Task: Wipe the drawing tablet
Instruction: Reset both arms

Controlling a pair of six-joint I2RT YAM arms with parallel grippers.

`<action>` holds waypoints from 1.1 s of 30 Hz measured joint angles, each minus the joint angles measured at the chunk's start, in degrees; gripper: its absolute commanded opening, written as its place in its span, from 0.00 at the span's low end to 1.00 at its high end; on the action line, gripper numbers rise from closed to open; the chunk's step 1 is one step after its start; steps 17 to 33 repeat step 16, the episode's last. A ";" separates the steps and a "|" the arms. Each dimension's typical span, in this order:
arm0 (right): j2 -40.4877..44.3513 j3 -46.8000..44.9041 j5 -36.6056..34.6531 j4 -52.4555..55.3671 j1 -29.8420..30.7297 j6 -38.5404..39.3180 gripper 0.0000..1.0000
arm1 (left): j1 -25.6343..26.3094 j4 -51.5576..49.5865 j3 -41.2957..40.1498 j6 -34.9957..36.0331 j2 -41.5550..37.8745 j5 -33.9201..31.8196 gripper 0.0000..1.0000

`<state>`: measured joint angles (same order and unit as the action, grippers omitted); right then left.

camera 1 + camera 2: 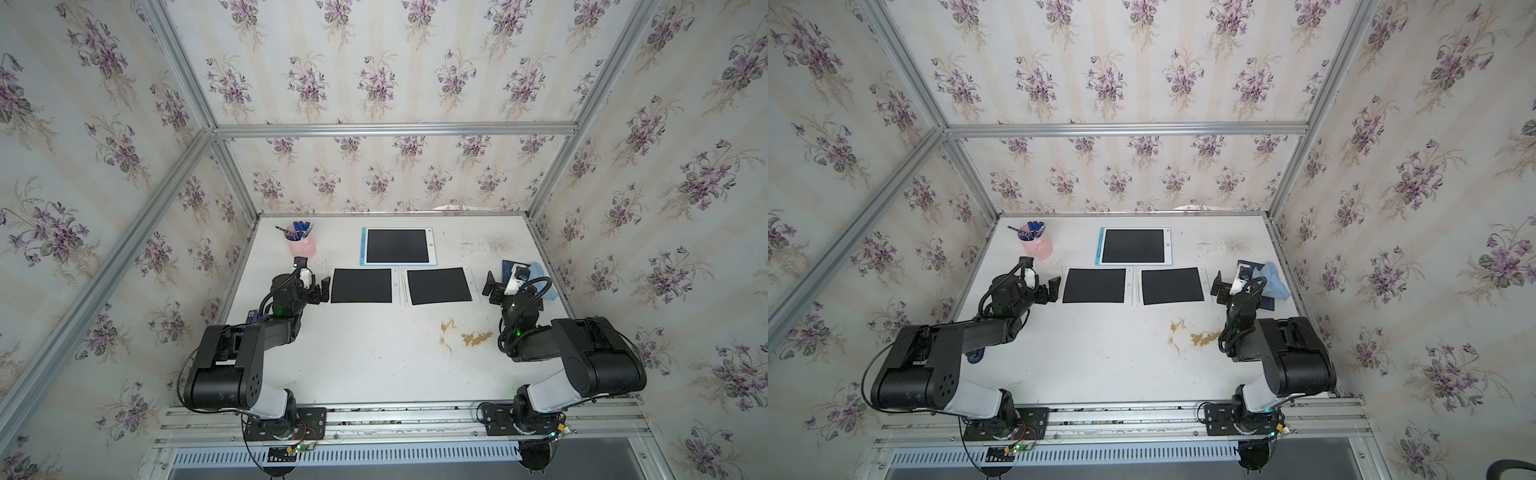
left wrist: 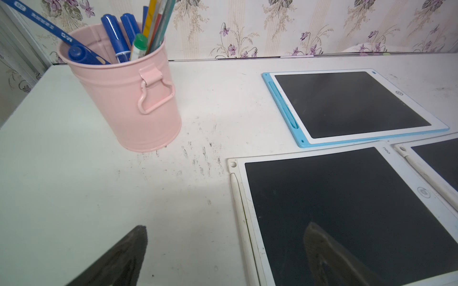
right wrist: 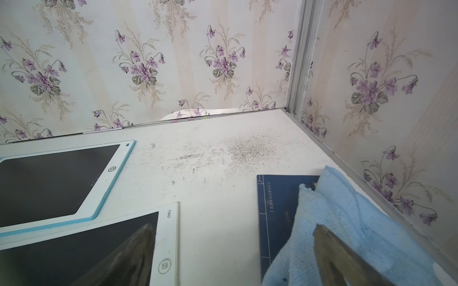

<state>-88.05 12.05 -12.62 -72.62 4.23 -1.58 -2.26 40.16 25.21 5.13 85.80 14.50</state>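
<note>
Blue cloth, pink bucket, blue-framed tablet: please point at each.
Blue cloth [image 3: 352, 205]: right wrist view, middle fold.
Pink bucket [image 2: 124, 99]: left wrist view, outer wall.
Blue-framed tablet [image 1: 397, 246]: in a top view, dark screen.

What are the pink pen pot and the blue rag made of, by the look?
The pink pot looks like painted sheet metal, satin: rolled rim, pressed ridges, hinged wire handle. The blue rag seems microfibre or terry: fuzzy looped surface, soft folds.

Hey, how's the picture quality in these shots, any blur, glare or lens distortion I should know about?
In both top views, even light, no glare on the blue-framed tablet, wide-angle stretching toward the edges. Left wrist view: left gripper blurred, pink bucket sharp. Right wrist view: right gripper blurred, blue cloth crisp.
</note>
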 measured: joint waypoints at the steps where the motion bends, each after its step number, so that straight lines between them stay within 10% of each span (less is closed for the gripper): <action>1: 0.02 0.00 0.00 0.07 0.00 -0.04 1.00 | 0.00 -0.02 0.00 0.00 0.00 0.00 1.00; 33: -0.07 0.94 4.92 0.94 -0.46 0.52 1.00 | 0.02 -0.02 0.00 0.02 0.00 0.00 1.00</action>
